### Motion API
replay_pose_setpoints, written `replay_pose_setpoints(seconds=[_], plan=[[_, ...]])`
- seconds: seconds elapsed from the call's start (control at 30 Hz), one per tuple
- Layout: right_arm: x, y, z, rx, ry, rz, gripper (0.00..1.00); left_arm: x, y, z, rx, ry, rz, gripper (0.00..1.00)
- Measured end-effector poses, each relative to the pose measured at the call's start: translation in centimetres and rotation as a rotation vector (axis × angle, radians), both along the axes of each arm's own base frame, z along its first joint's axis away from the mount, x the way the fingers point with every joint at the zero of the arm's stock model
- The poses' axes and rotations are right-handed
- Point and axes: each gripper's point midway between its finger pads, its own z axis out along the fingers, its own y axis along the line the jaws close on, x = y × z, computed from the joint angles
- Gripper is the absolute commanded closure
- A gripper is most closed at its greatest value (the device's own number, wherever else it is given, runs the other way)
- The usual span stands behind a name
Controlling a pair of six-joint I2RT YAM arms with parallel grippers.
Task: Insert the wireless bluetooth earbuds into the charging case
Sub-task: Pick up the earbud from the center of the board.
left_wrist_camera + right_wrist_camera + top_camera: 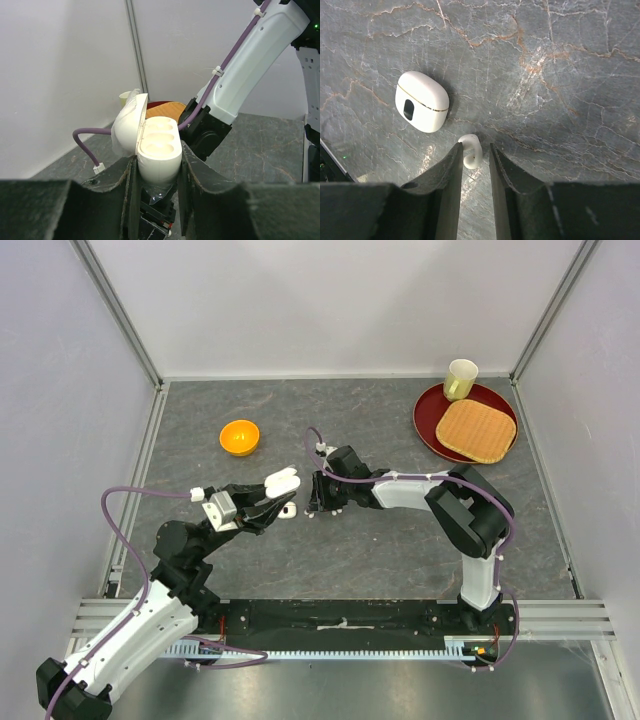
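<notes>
My left gripper (158, 156) is shut on a white charging case (159, 150), held above the table with its lid swung open to the left and its moulded wells facing up. From above, the case (283, 481) pokes out of that gripper (278, 498) near the table's middle. My right gripper (313, 502) points down at a slant just right of it. In the right wrist view a white earbud (471, 151) lies on the table between the fingers of my right gripper (475, 146). It touches the left finger and a gap shows at the right one. Another earbud shows on the table from above.
A second white case (422, 101), closed, lies on the table just beyond and left of the earbud. An orange bowl (240, 437) sits at the back left. At the back right a red plate (428, 424) carries a woven mat (476, 429), with a pale cup (460, 379) behind.
</notes>
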Motion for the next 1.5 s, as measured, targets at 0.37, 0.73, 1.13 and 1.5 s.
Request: replay_pose_setpoints(seconds=[0.37, 0.73, 1.13, 1.5], plan=[[0.0, 0.3, 0.3, 0.02, 0.002, 0.006, 0.8, 0.0, 0.0, 0.0, 0.0, 0.001, 0.001, 0.98], [-0.5, 0.9, 0.5, 0.062, 0.016, 0.025, 1.0, 0.3, 0.2, 0.0, -0.006, 0.005, 0.02, 0.98], [-1.2, -2.3, 6.3, 0.115, -0.112, -0.011, 1.0, 0.4, 0.2, -0.2, -0.002, 0.012, 0.021, 0.98], [-1.2, -9.1, 18.5, 0.142, -0.484, -0.042, 1.0, 0.6, -1.0, -1.8, 0.048, 0.048, -0.027, 0.98]])
